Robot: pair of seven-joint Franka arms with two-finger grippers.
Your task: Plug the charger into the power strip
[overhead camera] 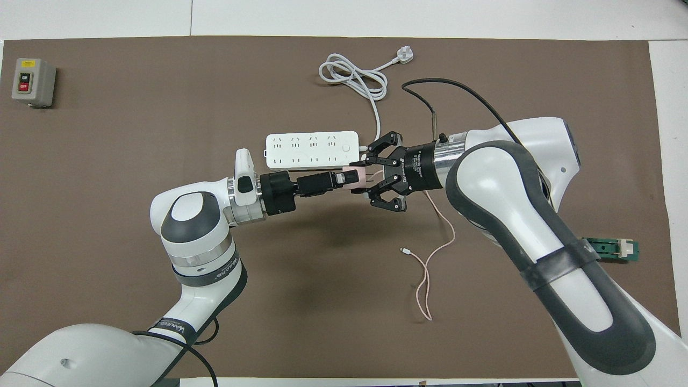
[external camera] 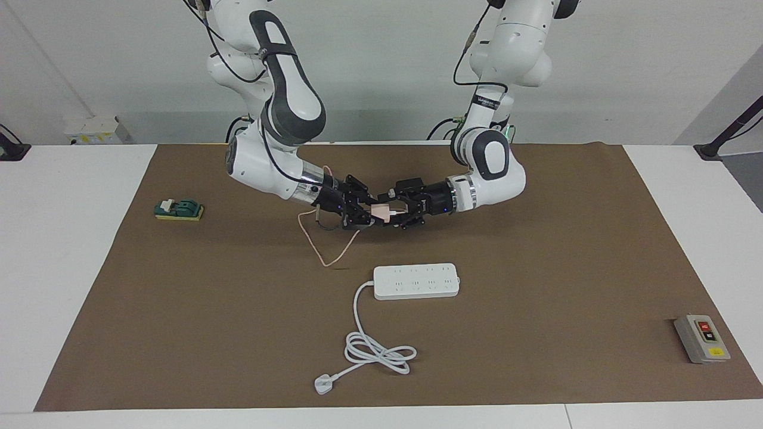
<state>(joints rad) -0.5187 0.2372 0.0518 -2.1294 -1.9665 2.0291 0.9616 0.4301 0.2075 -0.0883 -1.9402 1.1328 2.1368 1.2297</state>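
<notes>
The charger point(external camera: 381, 211) point(overhead camera: 352, 176), a small pale-pink cube, hangs in the air over the mat, on the robots' side of the power strip. My right gripper point(external camera: 366, 215) point(overhead camera: 370, 177) is shut on it at the end away from its cable. My left gripper point(external camera: 398, 211) point(overhead camera: 344, 179) meets it from the other end. Its fingers stand open, one above and one below the cube. The thin pink cable point(external camera: 323, 264) point(overhead camera: 453, 232) trails down onto the mat under the right arm. The power strip point(external camera: 416, 281) point(overhead camera: 312, 149), a long white bar, lies flat on the mat with its sockets up.
The strip's thick white cord point(external camera: 378, 351) point(overhead camera: 355, 78) lies coiled farther from the robots, ending in a flat white plug point(external camera: 323, 384) point(overhead camera: 404, 55). A grey button box point(external camera: 701, 338) point(overhead camera: 32, 81) sits toward the left arm's end, and a small green block point(external camera: 179, 210) point(overhead camera: 613, 249) toward the right arm's end.
</notes>
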